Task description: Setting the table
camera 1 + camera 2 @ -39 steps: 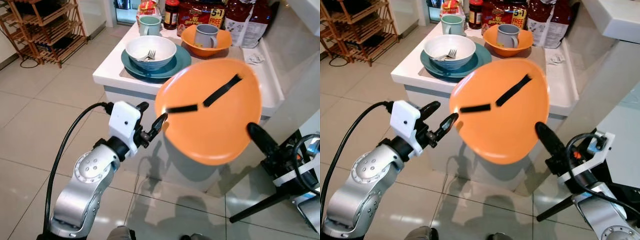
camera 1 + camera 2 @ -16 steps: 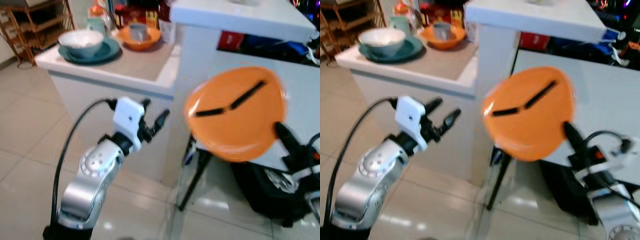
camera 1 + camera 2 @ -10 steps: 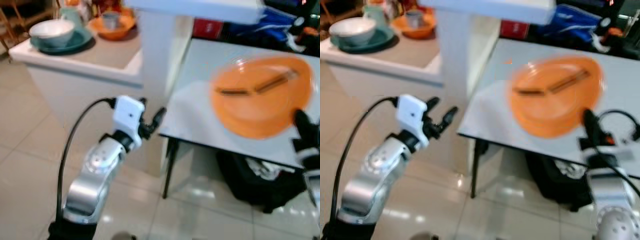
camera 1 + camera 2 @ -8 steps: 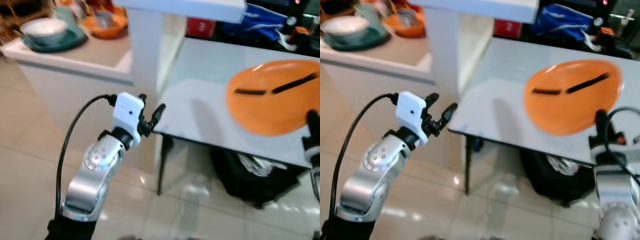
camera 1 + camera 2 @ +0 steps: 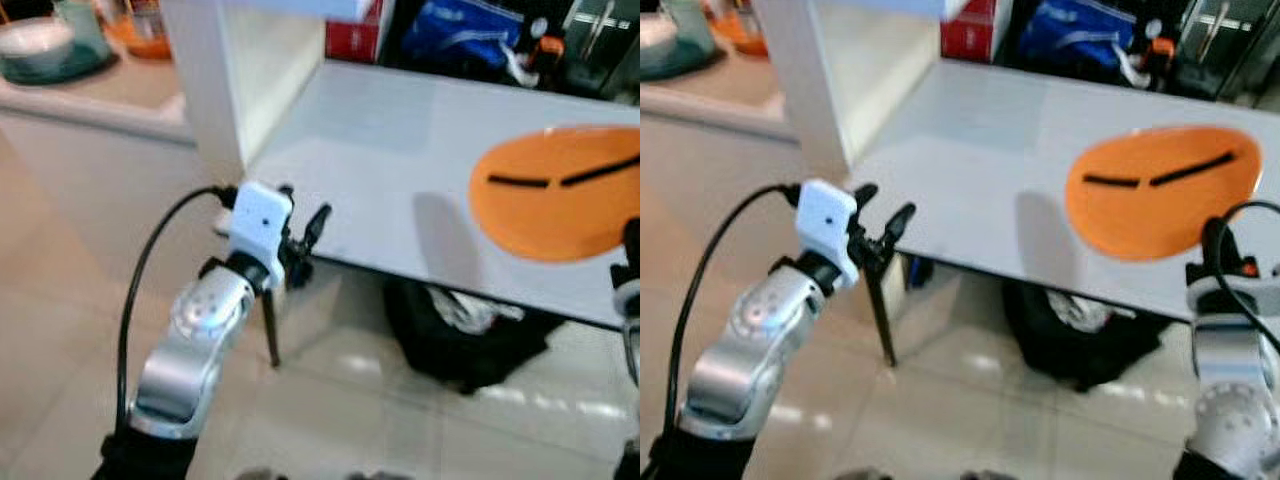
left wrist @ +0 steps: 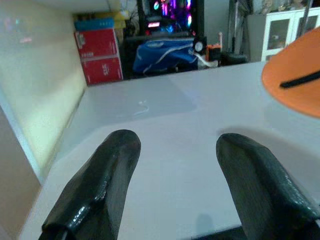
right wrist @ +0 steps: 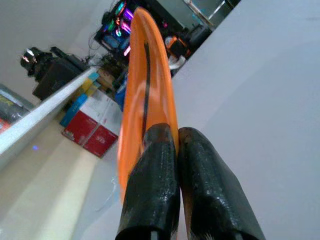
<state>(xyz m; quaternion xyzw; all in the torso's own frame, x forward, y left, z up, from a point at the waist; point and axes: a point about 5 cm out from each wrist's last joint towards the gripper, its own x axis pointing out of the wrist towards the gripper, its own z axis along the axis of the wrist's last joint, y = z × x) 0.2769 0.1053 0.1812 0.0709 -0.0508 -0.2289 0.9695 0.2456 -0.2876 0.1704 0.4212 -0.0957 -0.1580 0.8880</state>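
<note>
An orange plate (image 5: 560, 190) with two black strips on its upper face hangs tilted above the right part of a pale grey table (image 5: 400, 150). My right gripper (image 7: 177, 135) is shut on the plate's near rim, its fingers (image 5: 1215, 240) rising from the lower right. The plate casts a shadow on the tabletop beside it. My left gripper (image 5: 305, 225) is open with nothing between its fingers (image 6: 115, 165). It hovers at the table's near left edge, and its wrist view looks across the tabletop to the plate (image 6: 295, 80).
A white pillar (image 5: 215, 90) stands left of the table. Behind it is a counter (image 5: 100, 95) with a bowl on a teal plate (image 5: 40, 50). A black bag (image 5: 470, 320) lies under the table. A blue bag (image 5: 450, 25) and red box (image 5: 350, 35) sit beyond the far edge.
The camera has swung right, from the counter to the grey table. The plate, still held by my right gripper, has tipped flatter and now hangs over the tabletop.
</note>
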